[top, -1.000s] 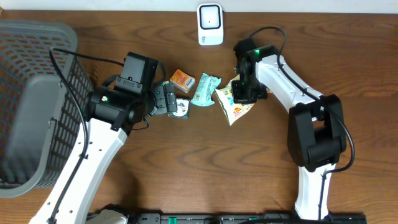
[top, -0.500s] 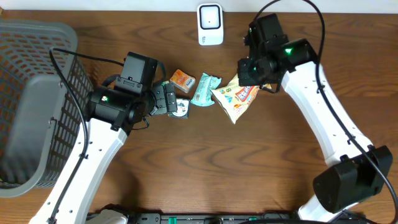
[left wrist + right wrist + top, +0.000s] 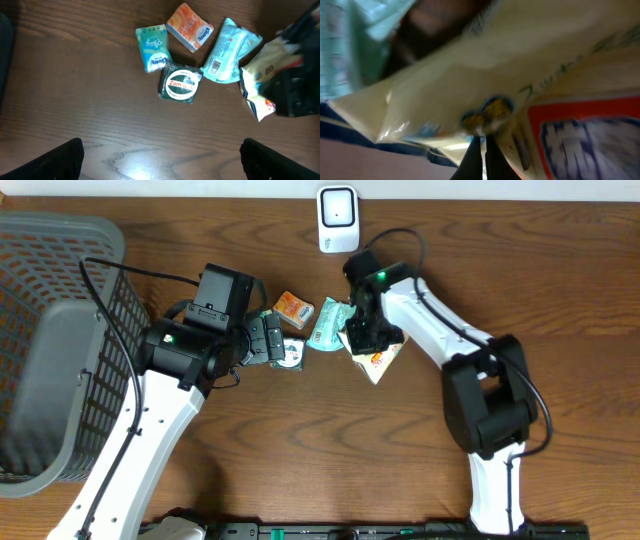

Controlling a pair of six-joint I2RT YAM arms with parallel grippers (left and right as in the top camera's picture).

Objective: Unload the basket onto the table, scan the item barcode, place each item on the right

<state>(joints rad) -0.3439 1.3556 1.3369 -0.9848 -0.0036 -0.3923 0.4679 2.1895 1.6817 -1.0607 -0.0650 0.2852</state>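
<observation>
A cream snack bag [image 3: 380, 358] with red and blue print lies by the middle of the table, and my right gripper [image 3: 362, 328] is shut on its upper left edge. In the right wrist view the bag [image 3: 520, 85] fills the frame, and the closed gripper [image 3: 482, 142] pinches the film. The white barcode scanner [image 3: 338, 218] stands at the table's far edge, just above the bag. My left gripper [image 3: 272, 340] hangs open over the table left of the items; its fingers [image 3: 55, 160] frame bare wood.
Left of the bag lie a teal packet [image 3: 227, 50], an orange tissue pack [image 3: 189, 27], a green tissue pack [image 3: 152, 47] and a square green packet [image 3: 181, 84]. A grey mesh basket [image 3: 60, 330] fills the left side.
The right arm swung up and right with the bag, then came back left and down, so the bag now rests closer to the teal packet. The left arm has not moved.
</observation>
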